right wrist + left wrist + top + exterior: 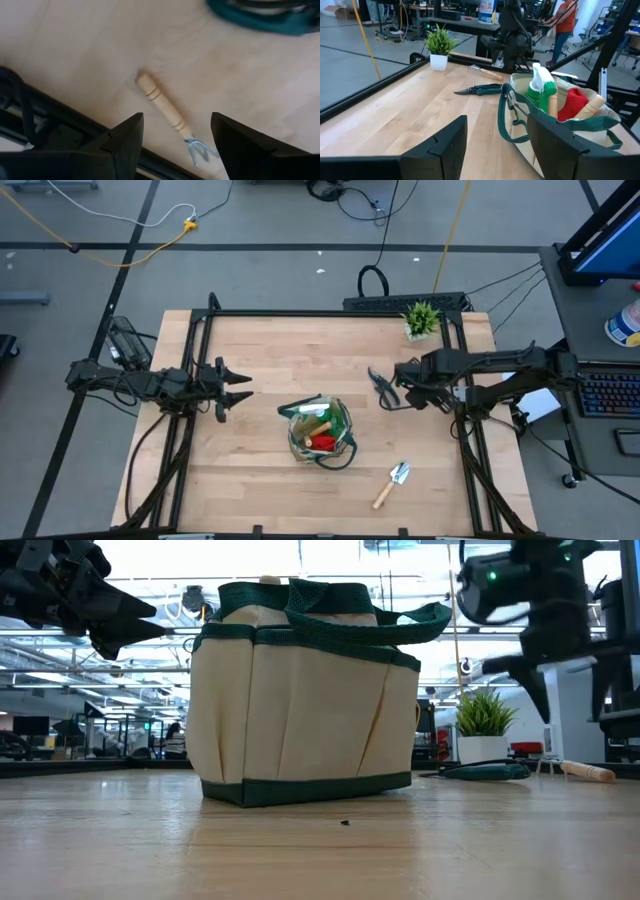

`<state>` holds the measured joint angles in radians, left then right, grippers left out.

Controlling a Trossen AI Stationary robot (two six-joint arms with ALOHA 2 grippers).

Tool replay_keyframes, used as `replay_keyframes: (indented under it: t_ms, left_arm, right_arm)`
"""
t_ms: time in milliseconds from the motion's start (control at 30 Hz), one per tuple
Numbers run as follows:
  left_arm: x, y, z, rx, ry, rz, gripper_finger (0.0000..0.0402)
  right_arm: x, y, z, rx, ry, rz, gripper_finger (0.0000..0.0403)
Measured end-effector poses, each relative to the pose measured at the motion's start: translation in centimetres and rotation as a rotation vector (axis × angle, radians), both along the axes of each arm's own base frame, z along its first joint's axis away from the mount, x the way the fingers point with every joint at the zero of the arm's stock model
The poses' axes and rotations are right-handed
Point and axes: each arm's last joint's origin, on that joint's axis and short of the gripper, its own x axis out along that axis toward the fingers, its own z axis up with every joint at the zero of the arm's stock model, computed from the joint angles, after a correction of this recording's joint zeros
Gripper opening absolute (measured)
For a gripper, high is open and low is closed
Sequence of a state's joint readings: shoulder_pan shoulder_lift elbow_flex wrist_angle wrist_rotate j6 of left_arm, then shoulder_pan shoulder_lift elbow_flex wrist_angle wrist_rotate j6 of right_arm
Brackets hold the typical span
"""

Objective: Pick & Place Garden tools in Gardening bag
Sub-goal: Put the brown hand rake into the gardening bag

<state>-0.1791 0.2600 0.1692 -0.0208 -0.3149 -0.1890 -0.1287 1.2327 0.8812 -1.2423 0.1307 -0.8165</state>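
Light wooden table (270, 360) framed in black rails, open lab floor with cables behind; a small potted green plant (421, 319) stands at the far right corner. Round beige fabric gardening bag with dark green trim (320, 431) sits mid-table, already holding a red glove (322, 442), a green-and-white item (540, 87) and wooden handles. Outside the bag: dark pruning shears (382, 387), just beside the right gripper (405, 391); a wooden-handled metal trowel (392, 483) near the front edge, right of the bag; a wooden-handled mini rake (170, 117). Right gripper: jaws wide apart, holding nothing, hovering directly over the rake. In its wrist view the rake's long axis runs diagonally between the two fingers, tines toward one, handle end toward the other. Left gripper (235, 388): jaws also apart, empty, waiting on the bag's left, well away from all loose tools. Judgement: right arm is the nearer for each remaining tool; a wrist rotation to bring the fingers across the handle looks needed before descent.
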Motion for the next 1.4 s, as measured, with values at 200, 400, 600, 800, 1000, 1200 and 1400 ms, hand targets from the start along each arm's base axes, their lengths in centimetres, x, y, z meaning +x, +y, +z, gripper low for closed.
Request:
replay_keyframes:
  t_ms: [200, 400, 600, 800, 1000, 1200, 1400]
  left_arm:
    - [0.0, 0.0, 0.0, -0.002, -0.001, 0.000, 0.0212]
    - [0.0, 0.0, 0.0, -0.002, -0.001, 0.000, 0.0212]
    - [0.0, 0.0, 0.0, -0.002, -0.001, 0.000, 0.0212]
    - [0.0, 0.0, 0.0, -0.001, -0.001, 0.000, 0.0212]
    - [0.0, 0.0, 0.0, 0.001, 0.000, 0.000, 0.0212]
    - [0.0, 0.0, 0.0, 0.000, 0.000, 0.000, 0.0212]
    - [0.0, 0.0, 0.0, 0.001, 0.002, 0.000, 0.0212]
  right_arm:
    - [-0.7, 0.1, -1.3, 0.003, 0.047, 0.011, 0.0224]
    - [-1.0, -0.1, -2.3, -0.056, 0.060, 0.019, 0.0224]
    - [-1.6, -0.1, -3.4, -0.093, 0.085, 0.025, 0.0224]
    - [-2.0, -0.1, -4.3, -0.090, 0.094, 0.029, 0.0224]
    - [-1.8, -0.1, -5.4, -0.090, 0.057, 0.072, 0.0224]
    - [-2.2, 0.0, -6.8, -0.085, 0.098, 0.100, 0.0224]
    - [-2.2, 0.0, -8.0, -0.087, 0.076, 0.099, 0.0212]
